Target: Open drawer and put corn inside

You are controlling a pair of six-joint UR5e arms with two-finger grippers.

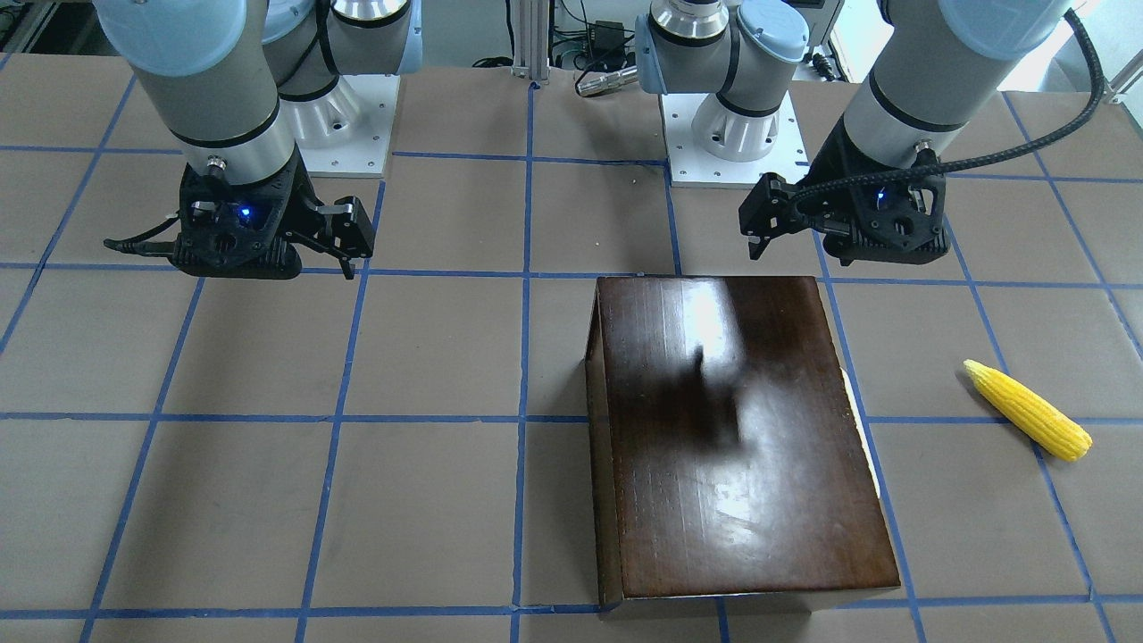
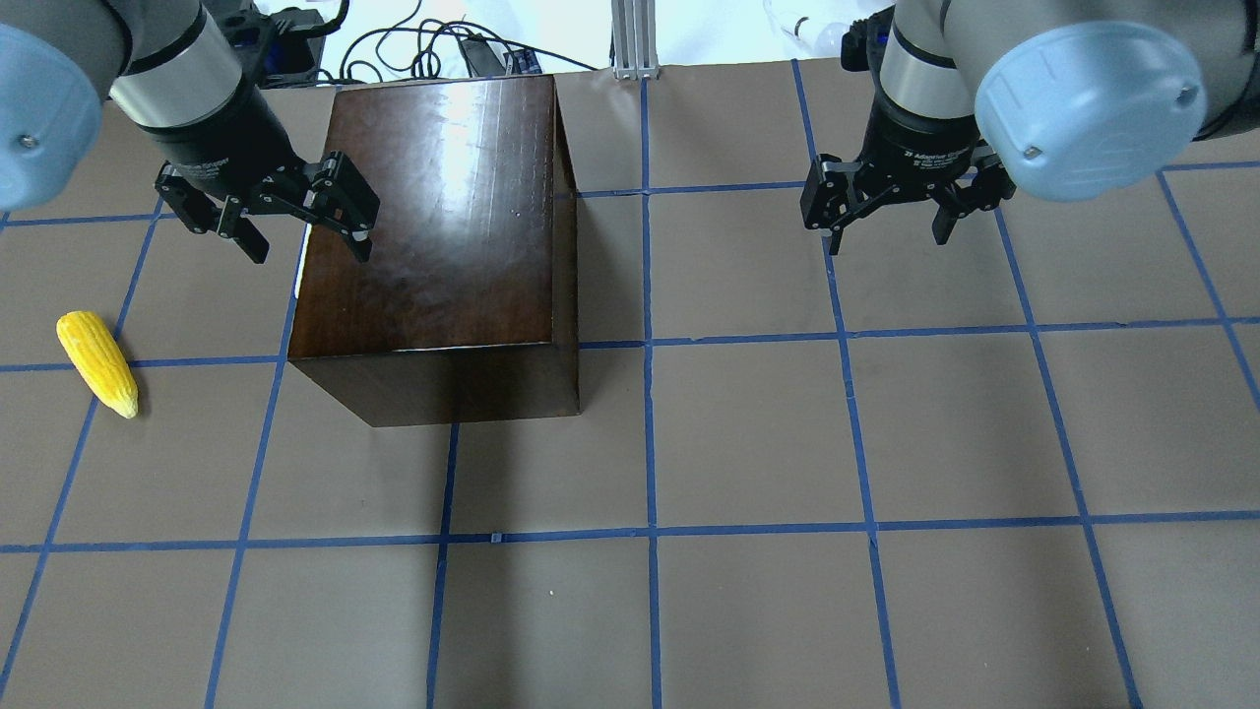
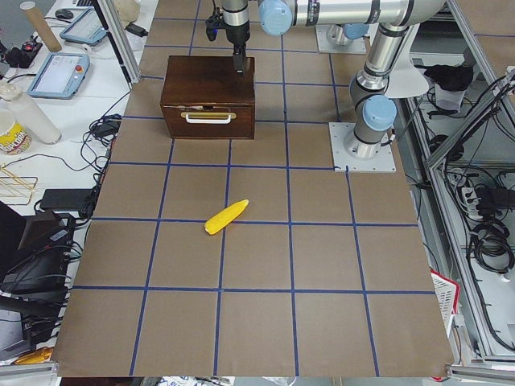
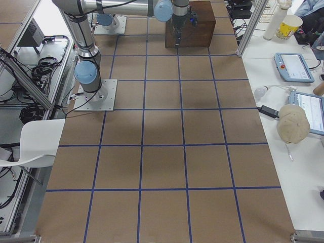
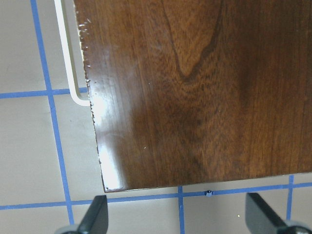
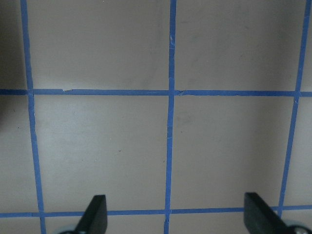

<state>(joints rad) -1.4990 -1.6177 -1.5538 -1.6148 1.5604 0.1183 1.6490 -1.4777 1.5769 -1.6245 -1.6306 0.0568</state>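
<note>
The glossy dark-brown box [image 2: 443, 217] stands on the table left of centre. Its drawer [image 3: 208, 117] is closed, and the front with a white handle faces the robot's left. The handle [image 5: 66, 58] shows as a white strip beside the box top. The yellow corn [image 2: 96, 362] lies on the table left of the box, apart from it; it also shows in the front-facing view [image 1: 1027, 409]. My left gripper [image 2: 310, 251] is open and empty, hovering over the box's handle-side top edge [image 5: 178, 222]. My right gripper [image 2: 886, 236] is open and empty over bare table [image 6: 173, 222].
The table is brown with a blue tape grid [image 2: 650, 345]. The two arm bases [image 1: 732, 134] [image 1: 344, 116] stand at the robot's side. Cables [image 2: 423, 49] lie past the far edge. A side bench with tablets [image 4: 291, 66] runs along one end.
</note>
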